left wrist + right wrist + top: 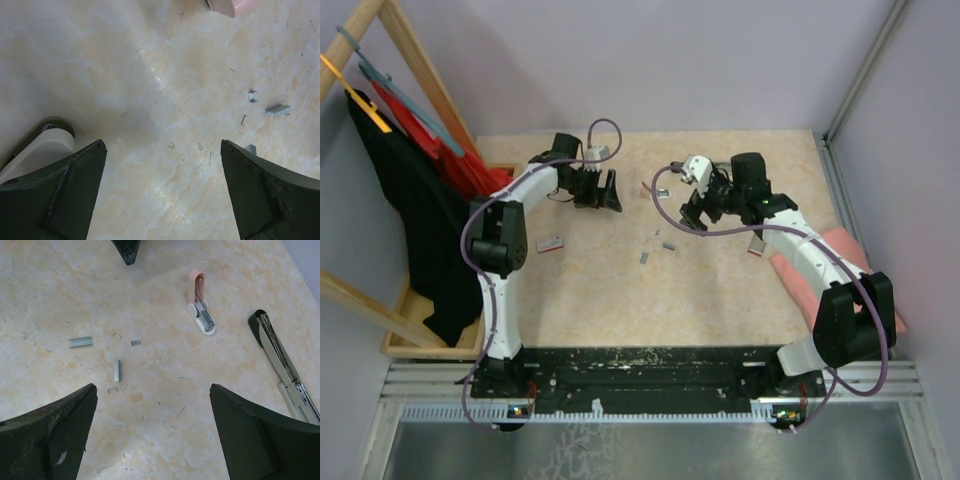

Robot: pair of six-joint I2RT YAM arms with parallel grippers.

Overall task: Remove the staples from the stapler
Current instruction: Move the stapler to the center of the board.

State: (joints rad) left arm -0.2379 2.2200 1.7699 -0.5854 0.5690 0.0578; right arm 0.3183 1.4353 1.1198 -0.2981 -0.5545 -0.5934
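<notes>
The staples [80, 342] lie scattered on the table [50, 290] just ahead of the right gripper [152, 390], whose jaws stand wide and empty; the left gripper [163, 145] also gapes, holding nothing.

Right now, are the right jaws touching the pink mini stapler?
Apart. The right wrist view shows the right gripper open, with bare table between its jaws and the pink mini stapler.

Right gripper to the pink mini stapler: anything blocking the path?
Nothing visible. Only bare tabletop lies between the open right gripper and the pink mini stapler. The loose staples lie off to one side, the long black stapler to the other.
</notes>
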